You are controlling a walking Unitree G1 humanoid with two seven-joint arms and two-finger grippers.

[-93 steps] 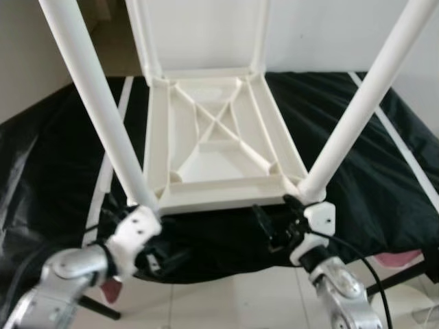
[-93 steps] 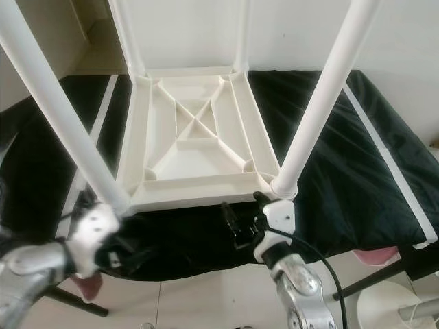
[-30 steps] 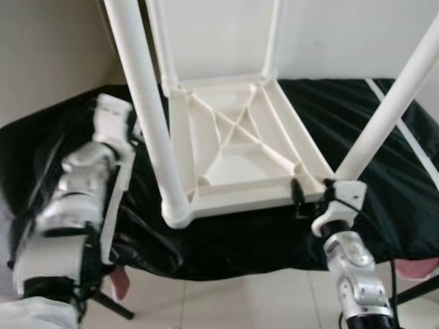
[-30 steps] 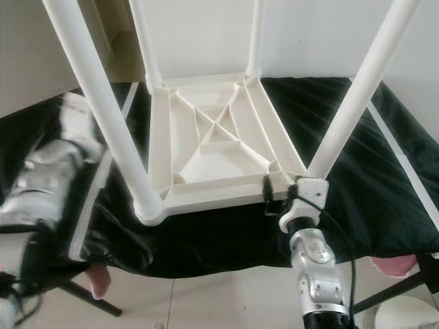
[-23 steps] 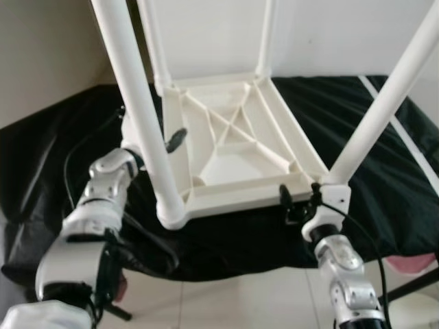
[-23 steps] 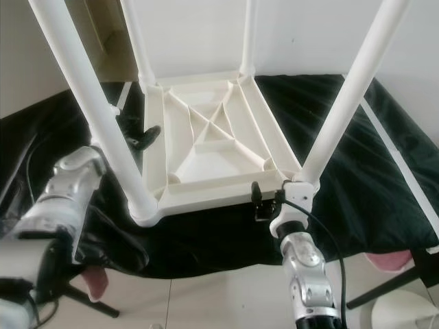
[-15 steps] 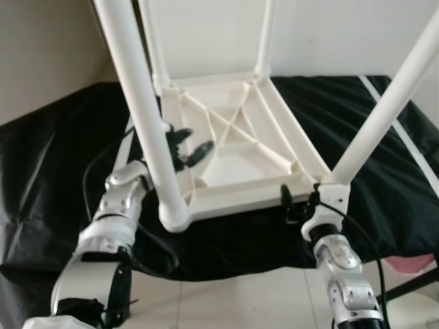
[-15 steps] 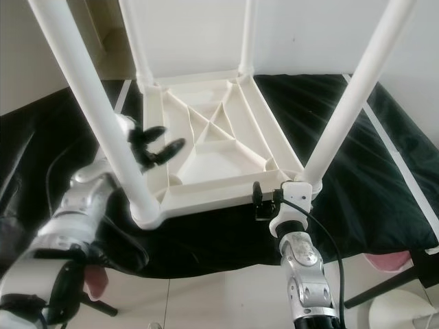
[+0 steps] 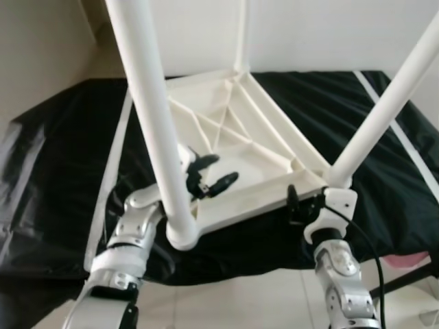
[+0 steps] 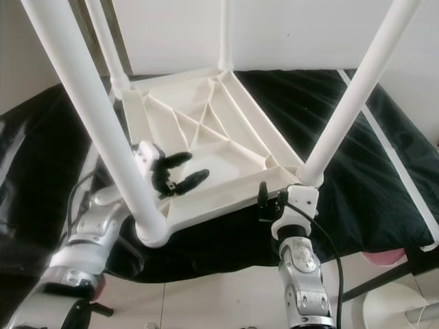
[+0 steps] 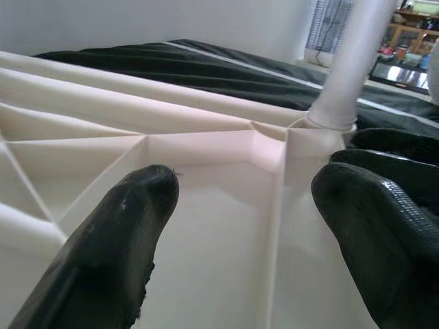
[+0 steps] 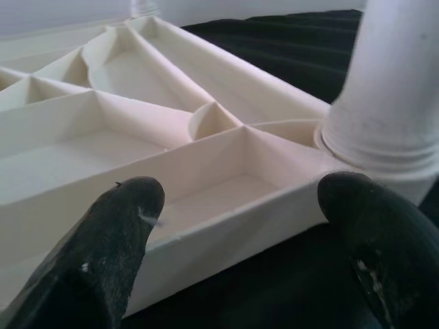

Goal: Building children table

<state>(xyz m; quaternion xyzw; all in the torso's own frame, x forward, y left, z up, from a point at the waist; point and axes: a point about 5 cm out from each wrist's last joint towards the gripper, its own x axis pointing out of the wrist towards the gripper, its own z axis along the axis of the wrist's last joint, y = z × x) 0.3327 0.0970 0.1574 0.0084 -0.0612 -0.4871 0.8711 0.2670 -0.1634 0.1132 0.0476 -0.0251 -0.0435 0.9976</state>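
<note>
Upturned white table [image 9: 240, 130] lay on black cloth [image 9: 55, 171], legs up. Left gripper [image 9: 209, 175] reached over ribbed underside, fingers spread, empty. Right gripper [image 10: 269, 200] spread at near-right corner by leg [image 10: 343, 103].

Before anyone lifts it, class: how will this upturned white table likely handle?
The table is probably stiff: ribs cross its underside. Likely light, being thin hollow plastic. It may slide on the black cloth, and its long legs could make it tippy.
</note>
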